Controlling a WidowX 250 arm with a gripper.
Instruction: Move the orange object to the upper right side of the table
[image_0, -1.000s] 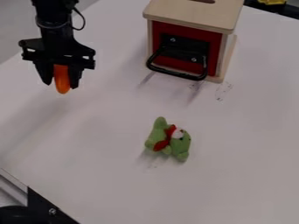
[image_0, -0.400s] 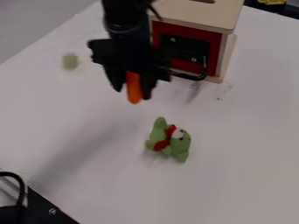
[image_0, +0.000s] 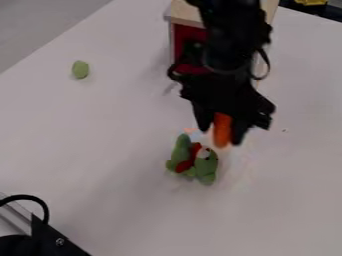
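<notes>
Black arm (image_0: 232, 42) with looping cable (image_0: 267, 64)

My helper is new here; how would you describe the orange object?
On the white table, find the wooden box with a red front. The black gripper hangs before it, holding the orange object: slim, rounded below, unlike the green plush toy lying nearby.

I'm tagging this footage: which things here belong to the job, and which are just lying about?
Part of the job:
- orange object, held in the gripper
- table

Just lying about:
- green plush toy
- small green object
- wooden box with a red front
</notes>
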